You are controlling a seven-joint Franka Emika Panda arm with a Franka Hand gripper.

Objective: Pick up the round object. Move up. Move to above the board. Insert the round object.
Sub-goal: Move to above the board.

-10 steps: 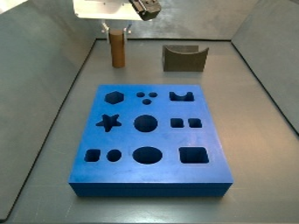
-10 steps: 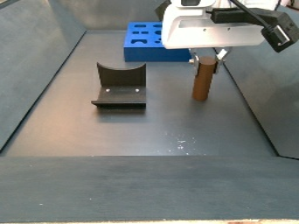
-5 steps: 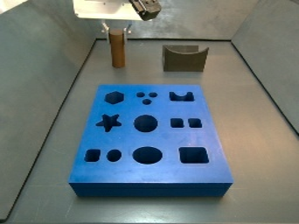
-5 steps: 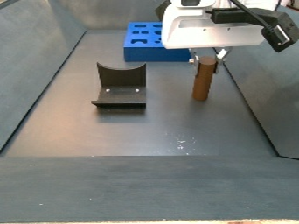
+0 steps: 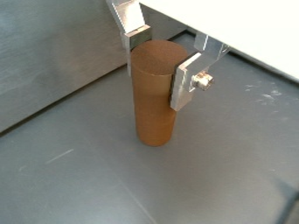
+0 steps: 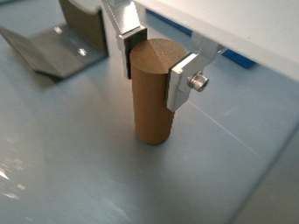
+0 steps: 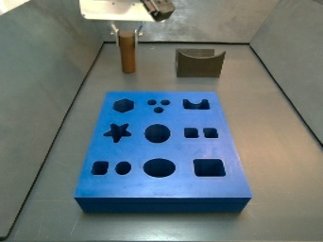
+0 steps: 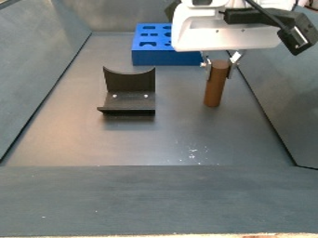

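Note:
The round object is a brown wooden peg (image 7: 127, 52) standing upright on the grey floor beyond the far left corner of the blue board (image 7: 171, 185). It also shows in a side view (image 8: 215, 85), with the board (image 8: 145, 53) behind it. My gripper (image 7: 127, 30) is straight above the peg, at its top end. In both wrist views the silver fingers (image 5: 187, 77) (image 6: 184, 77) press the peg (image 5: 152, 105) (image 6: 152, 101) from two sides near its top. The gripper (image 5: 158, 52) (image 6: 156, 57) is shut on the peg, whose foot rests on the floor.
The dark fixture (image 7: 198, 62) stands to the right of the peg, beyond the board's far edge; it also shows in a side view (image 8: 126, 91) and a wrist view (image 6: 52, 44). Grey walls (image 7: 57, 57) enclose the floor.

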